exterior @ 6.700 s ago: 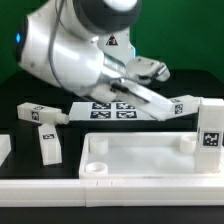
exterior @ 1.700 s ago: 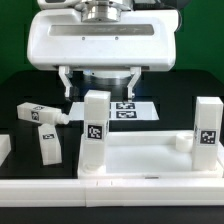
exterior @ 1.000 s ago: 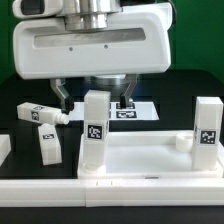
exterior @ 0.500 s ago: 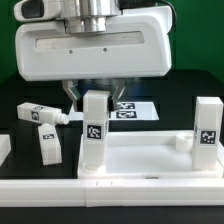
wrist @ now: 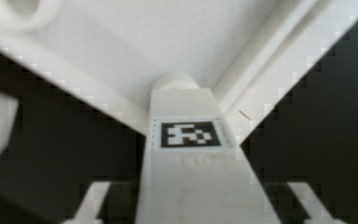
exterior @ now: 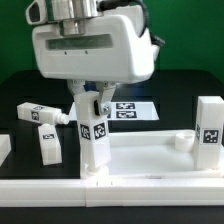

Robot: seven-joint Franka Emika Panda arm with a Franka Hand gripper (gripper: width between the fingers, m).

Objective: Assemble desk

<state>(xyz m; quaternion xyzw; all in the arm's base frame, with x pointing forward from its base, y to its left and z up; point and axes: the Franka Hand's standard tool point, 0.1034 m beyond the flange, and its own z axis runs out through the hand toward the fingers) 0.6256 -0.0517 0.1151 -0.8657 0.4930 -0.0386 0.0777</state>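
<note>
Where the tabletop [exterior: 150,160] has its corner socket on the exterior view's left, one leg [exterior: 96,135] stands, clamped near its top by the gripper [exterior: 91,103]. Second leg [exterior: 210,125]: upright, right corner. Third leg [exterior: 40,113], fourth leg [exterior: 50,146]: lying loose, farther left.

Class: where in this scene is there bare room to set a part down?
Free: tabletop floor between its upright legs; black table behind it, beside the marker board. Crowded: exterior view's left, where loose legs lie by the gripper.
</note>
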